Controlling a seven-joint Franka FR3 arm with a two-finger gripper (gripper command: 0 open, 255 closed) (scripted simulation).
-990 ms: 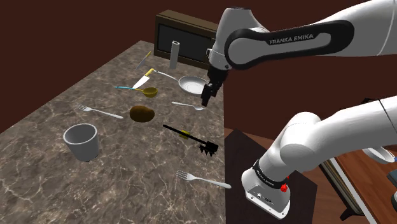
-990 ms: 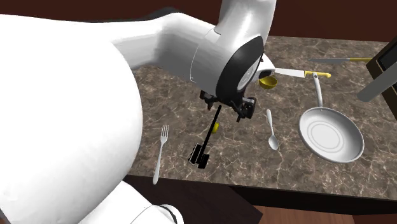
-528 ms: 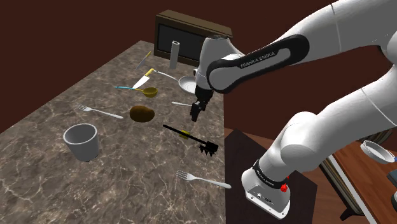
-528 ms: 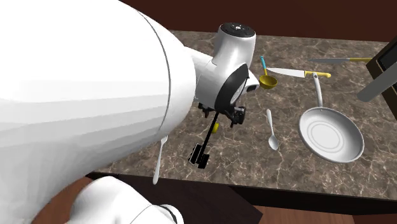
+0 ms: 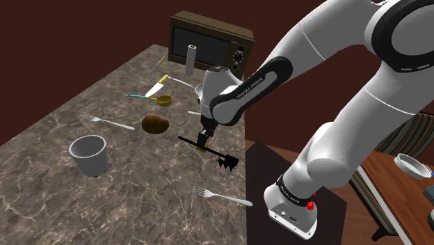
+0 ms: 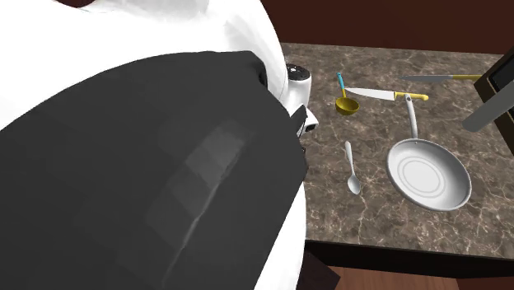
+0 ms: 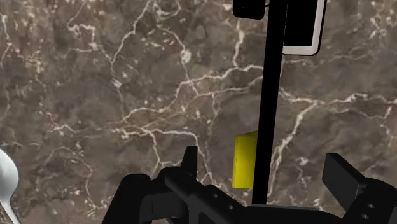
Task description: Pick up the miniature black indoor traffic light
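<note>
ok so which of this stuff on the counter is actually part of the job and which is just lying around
Part of the job:
- traffic light, lying flat on the counter
- end effector, open, one finger on each side of its pole

Just lying about:
- cup
- far fork
- near fork
- spoon
- pan
- knife
- microwave

the white arm [image 5: 334,42] is showing glossy rounded shells, dark joint bands, pale "franka emika" lettering [image 5: 247,88] and a red button [image 5: 310,204] by its base; the pincer [image 7: 264,167] is looking all black.
</note>
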